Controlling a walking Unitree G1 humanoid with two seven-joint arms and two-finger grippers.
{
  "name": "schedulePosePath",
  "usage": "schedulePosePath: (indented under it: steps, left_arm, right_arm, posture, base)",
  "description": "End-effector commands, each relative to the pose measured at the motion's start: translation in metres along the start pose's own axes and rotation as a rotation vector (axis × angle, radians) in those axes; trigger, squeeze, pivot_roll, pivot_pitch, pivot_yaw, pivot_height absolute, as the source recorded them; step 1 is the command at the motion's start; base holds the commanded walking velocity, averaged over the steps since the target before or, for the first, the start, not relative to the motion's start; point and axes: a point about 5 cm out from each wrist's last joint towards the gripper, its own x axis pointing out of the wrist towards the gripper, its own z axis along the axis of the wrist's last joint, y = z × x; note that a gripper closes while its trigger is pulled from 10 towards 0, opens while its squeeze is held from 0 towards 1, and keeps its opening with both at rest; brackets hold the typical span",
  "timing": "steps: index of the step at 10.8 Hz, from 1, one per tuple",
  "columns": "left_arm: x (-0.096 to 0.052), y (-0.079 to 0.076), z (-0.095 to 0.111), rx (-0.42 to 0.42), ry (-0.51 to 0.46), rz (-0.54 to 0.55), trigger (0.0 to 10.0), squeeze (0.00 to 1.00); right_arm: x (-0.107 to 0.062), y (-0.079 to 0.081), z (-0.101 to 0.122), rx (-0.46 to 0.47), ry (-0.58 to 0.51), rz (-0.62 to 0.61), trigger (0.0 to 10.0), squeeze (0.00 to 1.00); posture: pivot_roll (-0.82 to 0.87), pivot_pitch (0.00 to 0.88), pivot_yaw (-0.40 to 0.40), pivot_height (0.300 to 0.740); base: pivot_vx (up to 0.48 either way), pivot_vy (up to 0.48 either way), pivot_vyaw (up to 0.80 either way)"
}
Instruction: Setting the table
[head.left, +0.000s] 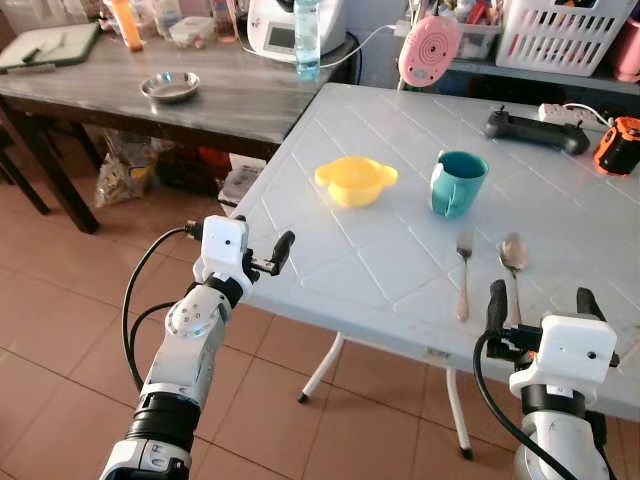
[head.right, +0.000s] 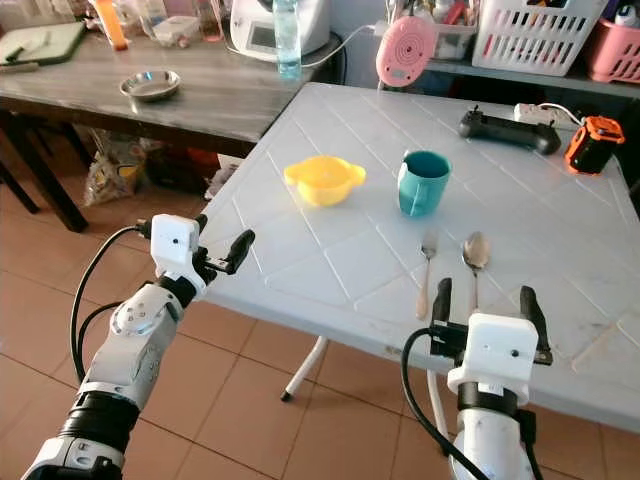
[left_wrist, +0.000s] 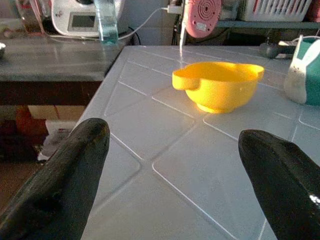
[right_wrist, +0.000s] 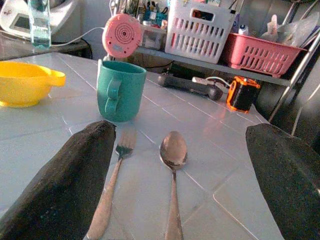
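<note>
On the white table (head.left: 400, 270) stand a yellow bowl (head.left: 355, 180) and, to its right, a teal mug (head.left: 458, 183). A fork (head.left: 464, 275) and a spoon (head.left: 513, 262) lie side by side nearer the front edge. My left gripper (head.left: 262, 250) is open at the table's left edge, a little above the top, facing the bowl (left_wrist: 220, 85). My right gripper (head.left: 540, 305) is open at the front edge, just short of the fork (right_wrist: 112, 187) and spoon (right_wrist: 172, 175), with nothing between its fingers.
A black controller (head.left: 535, 130), an orange device (head.left: 618, 145) and a pink round gadget (head.left: 428, 48) sit at the table's far side. A dark wooden table (head.left: 160, 90) with a steel dish (head.left: 170, 86) and bottle (head.left: 307, 38) stands to the left. Tiled floor lies below.
</note>
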Motion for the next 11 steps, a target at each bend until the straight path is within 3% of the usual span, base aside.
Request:
schedulePosePath:
  steps: [1,9,11]
  left_arm:
    - [0.002,0.001,0.004,0.017,-0.009,-0.015,10.0,0.00]
    - [0.001,-0.004,0.000,0.004,0.004,-0.033,10.0,0.00]
    - [0.000,-0.009,-0.001,-0.037,-0.003,-0.055,10.0,0.00]
  right_arm:
    - [0.000,0.001,0.000,0.003,-0.001,0.004,10.0,0.00]
    - [-0.006,0.011,-0.004,0.031,0.028,0.075,10.0,0.00]
    - [-0.008,0.012,-0.004,0.031,0.035,0.091,10.0,0.00]
  posture:
    - [0.04,0.068,0.035,0.740]
    - [0.03,0.076,0.033,0.740]
    - [0.03,0.077,0.031,0.740]
  base:
    - [0.382,0.000,0.00]
    - [0.376,0.000,0.00]
    - [0.000,0.000,0.00]
